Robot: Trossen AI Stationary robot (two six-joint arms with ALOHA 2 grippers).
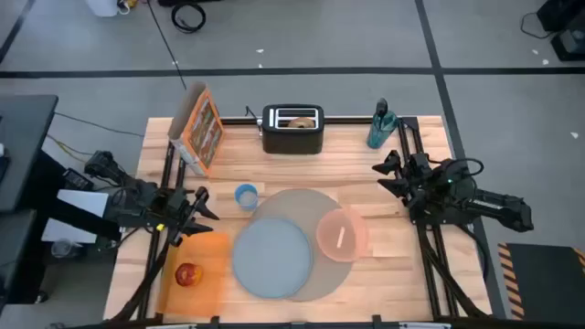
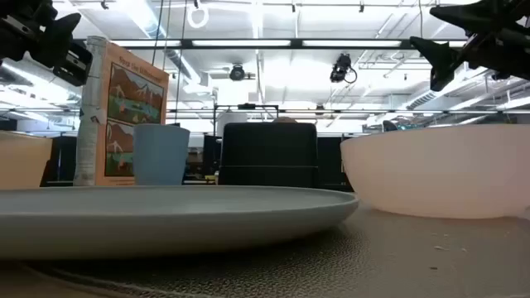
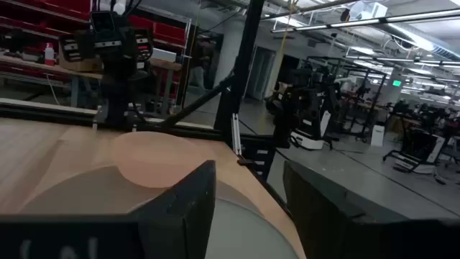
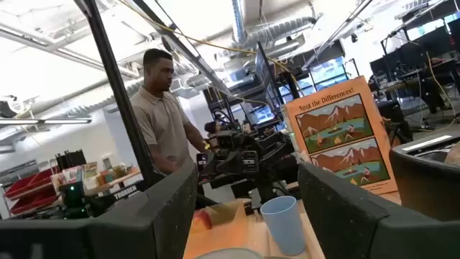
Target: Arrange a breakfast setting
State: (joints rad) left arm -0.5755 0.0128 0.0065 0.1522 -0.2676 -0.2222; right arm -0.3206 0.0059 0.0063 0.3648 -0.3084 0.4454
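Bright overhead strip lights, soft shadows on tabletop (image 1: 366, 146); low view's near plate (image 2: 166, 211) blurred, wrist views slightly soft.

A large round grey mat (image 1: 307, 239) lies flat at the middle of the worktop. A blue-grey plate (image 1: 271, 259) rests on its left part, empty. A translucent pink bowl (image 1: 342, 234) sits upright on the mat's right edge, a pale spoon-like strip inside it. A small red apple (image 1: 186, 273) lies well left of the mat. A toasted bagel (image 1: 299, 120) pokes from the toaster slot.
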